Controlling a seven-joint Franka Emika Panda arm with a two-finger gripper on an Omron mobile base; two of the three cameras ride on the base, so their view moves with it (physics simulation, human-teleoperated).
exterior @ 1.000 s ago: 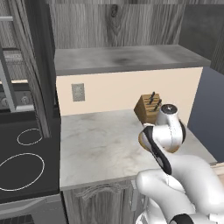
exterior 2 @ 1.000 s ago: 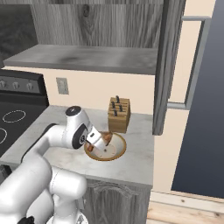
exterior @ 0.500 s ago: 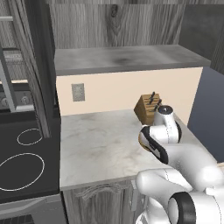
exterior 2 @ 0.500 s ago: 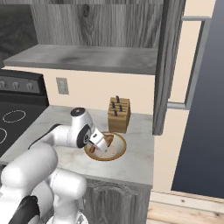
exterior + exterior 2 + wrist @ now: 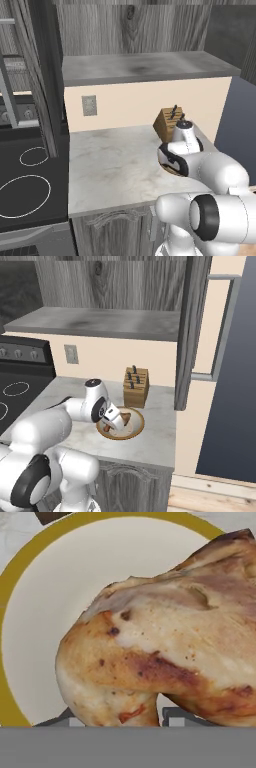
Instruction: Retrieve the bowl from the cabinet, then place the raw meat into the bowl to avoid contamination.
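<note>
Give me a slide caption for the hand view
End effector holding the meat low over the bowl, fingertips at the bottom edge.

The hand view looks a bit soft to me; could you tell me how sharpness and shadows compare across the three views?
Hand view: the meat looms close with smeared texture over the bowl, no glare. Left base view: flat even light, the arm hiding most of the bowl. Right base view: crisp enough to show the gripper over the bowl, no visible shade under the shelf.

Base cameras flanking; hand camera close
</note>
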